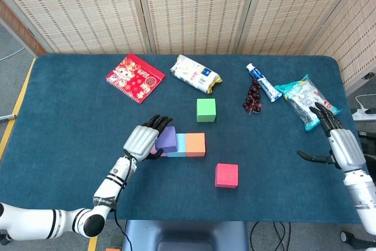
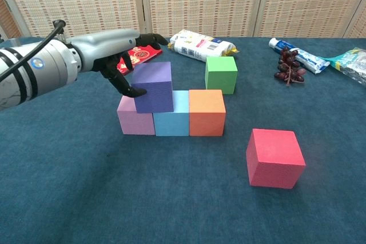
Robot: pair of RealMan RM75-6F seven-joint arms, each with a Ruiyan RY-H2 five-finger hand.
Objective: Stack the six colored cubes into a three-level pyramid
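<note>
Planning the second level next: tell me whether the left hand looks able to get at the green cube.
Probably yes. The green cube stands alone behind the row, with bare cloth between it and the open left hand beside the purple cube.
</note>
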